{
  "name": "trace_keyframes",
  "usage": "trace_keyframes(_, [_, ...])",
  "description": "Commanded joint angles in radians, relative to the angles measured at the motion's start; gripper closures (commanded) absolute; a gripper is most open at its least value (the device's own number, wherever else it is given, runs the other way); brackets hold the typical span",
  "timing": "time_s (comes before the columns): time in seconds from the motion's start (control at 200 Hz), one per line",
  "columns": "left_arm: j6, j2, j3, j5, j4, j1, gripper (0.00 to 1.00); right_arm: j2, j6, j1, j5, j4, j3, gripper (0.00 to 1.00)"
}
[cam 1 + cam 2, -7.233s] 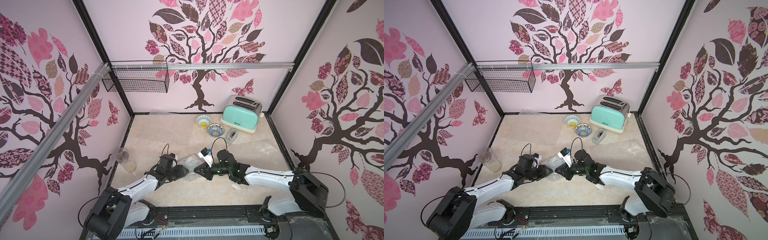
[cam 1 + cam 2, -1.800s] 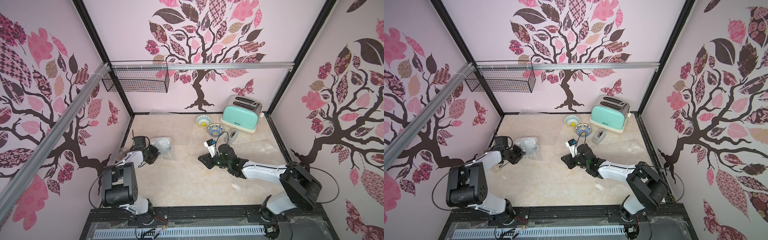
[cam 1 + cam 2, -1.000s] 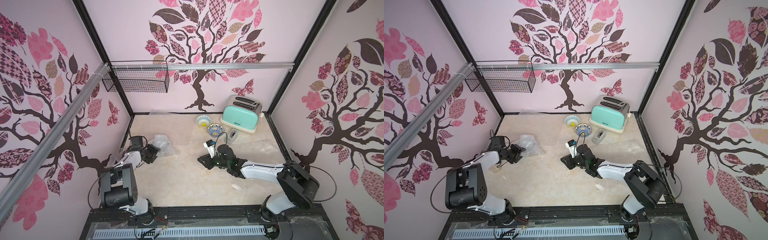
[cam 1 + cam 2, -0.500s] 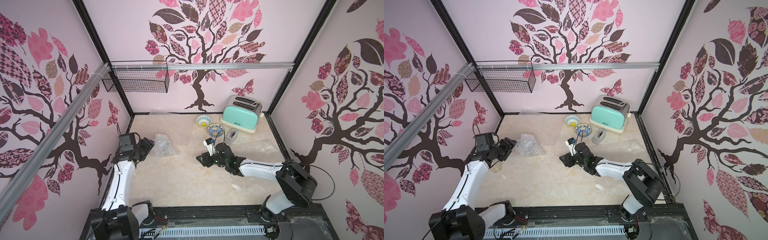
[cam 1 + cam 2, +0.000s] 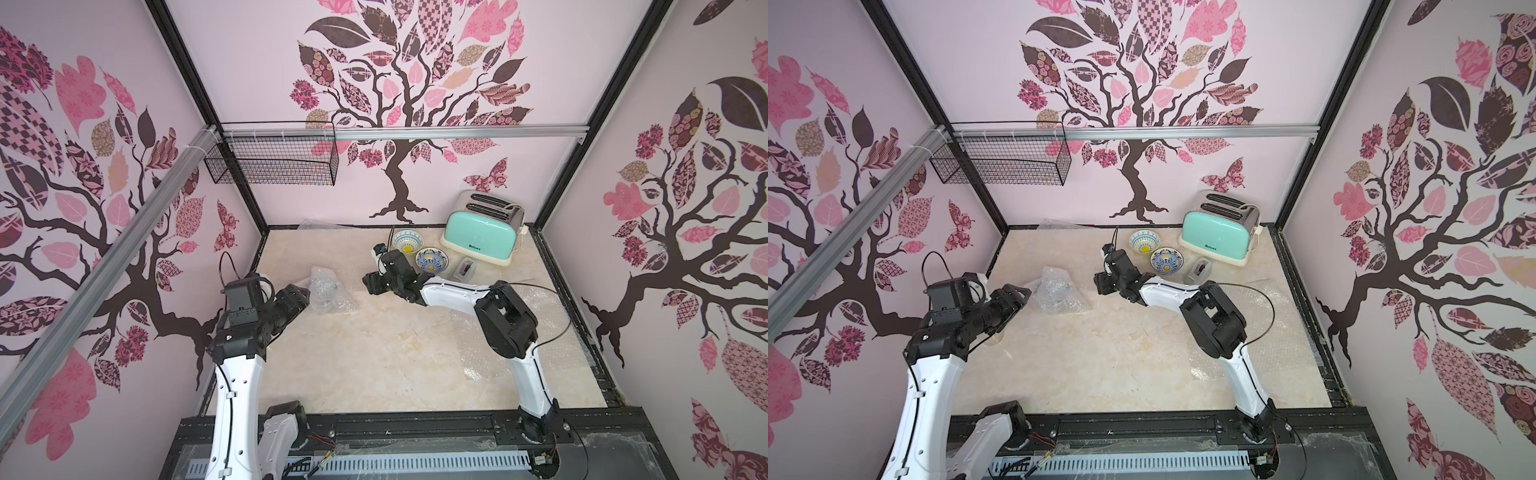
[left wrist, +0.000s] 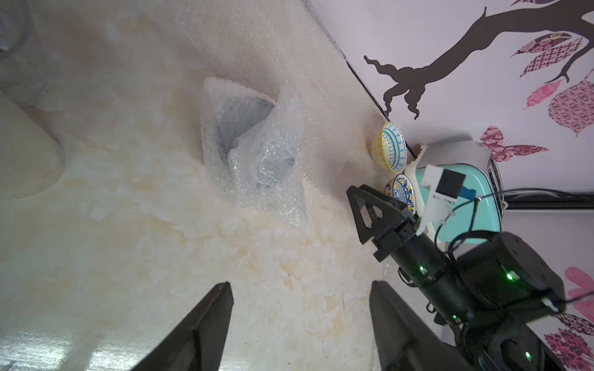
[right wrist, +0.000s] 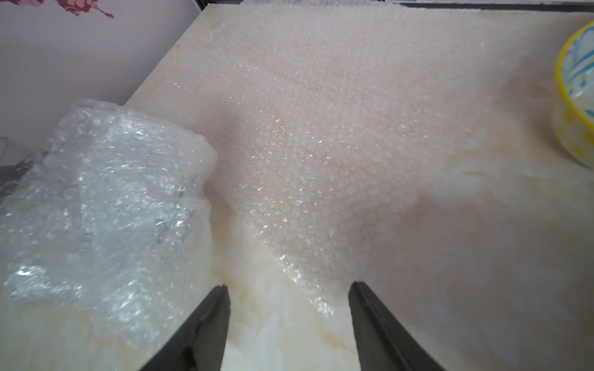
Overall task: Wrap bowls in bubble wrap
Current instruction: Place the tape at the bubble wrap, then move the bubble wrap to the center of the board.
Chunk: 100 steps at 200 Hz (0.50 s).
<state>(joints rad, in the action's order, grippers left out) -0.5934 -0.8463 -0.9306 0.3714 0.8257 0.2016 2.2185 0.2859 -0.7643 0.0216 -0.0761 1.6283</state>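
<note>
Both pairs of jaws stand well apart and grip nothing. Your left gripper (image 6: 299, 286) is held above the table by its left edge and points at the crumpled bubble wrap bundle (image 5: 328, 289). Your right gripper (image 7: 289, 286) sits low near the table's middle, with only the loose corner of a flat bubble wrap sheet (image 7: 321, 128) lying between its fingers.

You can barely make out the wrapped bowl (image 6: 244, 119) inside the bundle; it is only a bluish shape behind the plastic. The flat sheet nearly vanishes against the table in both top views. A drinking glass (image 5: 994, 338) is mostly hidden under your left arm.

Two unwrapped bowls sit toward the back edge, just behind your right wrist: the back bowl (image 5: 407, 241) and the front bowl (image 5: 432, 261). In the left wrist view your right gripper cuts off part of the front one. A mint toaster (image 5: 482, 232) fills the back right corner, with a small grey box (image 5: 466, 268) before it. Another sheet (image 5: 540, 316) lies along the right edge.

The table (image 5: 374, 353) is pale and marble-patterned. The pink walls carry tree decals and a wire basket (image 5: 274, 160).
</note>
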Motion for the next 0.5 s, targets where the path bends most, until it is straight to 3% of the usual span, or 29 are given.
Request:
trace_keyframes(0.0, [0.035, 0.021, 0.015, 0.026, 0.024, 0.003, 0.27, 0.102, -0.056, 0.004, -0.04, 0.108, 0.148, 0.35])
trace_keyframes(0.17, [0.041, 0.036, 0.02, 0.035, 0.027, 0.003, 0.26, 0.294, -0.083, 0.003, -0.078, 0.241, 0.39, 0.35])
trace_keyframes(0.33, [0.044, 0.039, 0.025, 0.041, 0.024, 0.002, 0.26, 0.385, -0.094, -0.002, -0.16, 0.412, 0.532, 0.36])
trace_keyframes(0.435, [0.045, 0.039, 0.026, 0.047, 0.022, 0.003, 0.26, 0.401, -0.112, -0.013, -0.184, 0.507, 0.54, 0.37])
trace_keyframes(0.495, [0.045, 0.04, 0.026, 0.049, 0.019, 0.004, 0.26, 0.413, -0.116, -0.017, -0.17, 0.567, 0.54, 0.43])
